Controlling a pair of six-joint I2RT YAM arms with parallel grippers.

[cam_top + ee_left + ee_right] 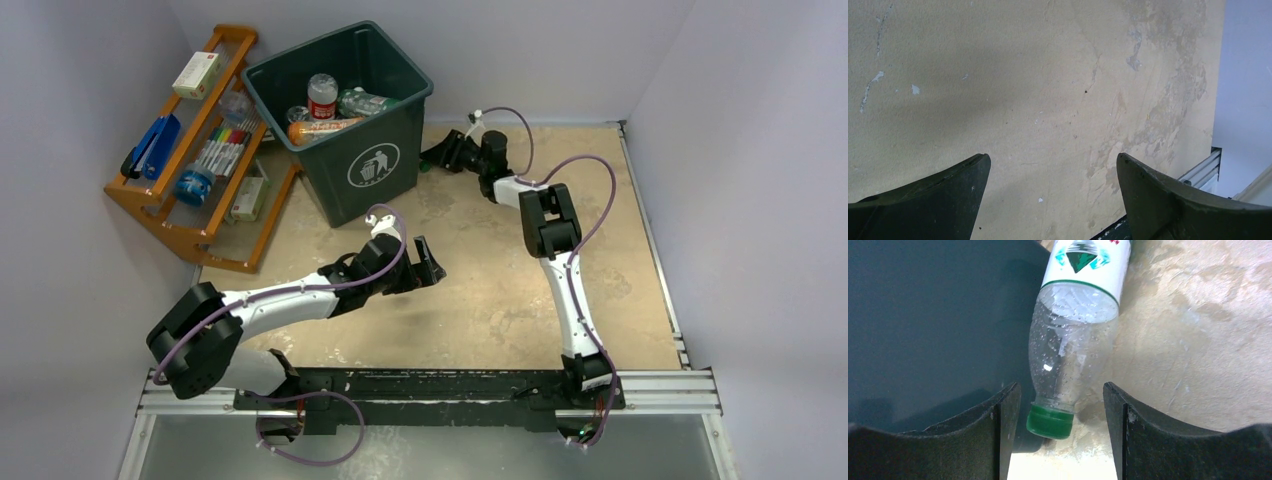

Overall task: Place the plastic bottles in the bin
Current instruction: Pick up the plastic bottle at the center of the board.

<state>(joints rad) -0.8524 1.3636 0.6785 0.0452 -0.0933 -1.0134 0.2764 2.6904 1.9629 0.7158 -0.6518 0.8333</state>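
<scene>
1. The right gripper is down at the right side of the green bin. Its jaws are parted either side of the neck of a clear green-capped bottle, which lies on the table against the bin's wall. A gap shows between each finger and the plastic, so nothing is gripped yet
2. The left gripper hangs over bare table mid-way, spread wide and empty
3. Several bottles lie inside the bin, a red-labelled bottle and an orange bottle among them. The one beside the wall looks to be the only one left out
4. To my eye the step is the pickup: reach in a little further so the pads close on the neck and shoulder rather than the slippery cap, centred so the bottle does not swivel
5. Mind the finger nearer the bin. It sits close to the wall and could catch it as the jaws close
6. Lift well above the rim before moving over the bin
</scene>
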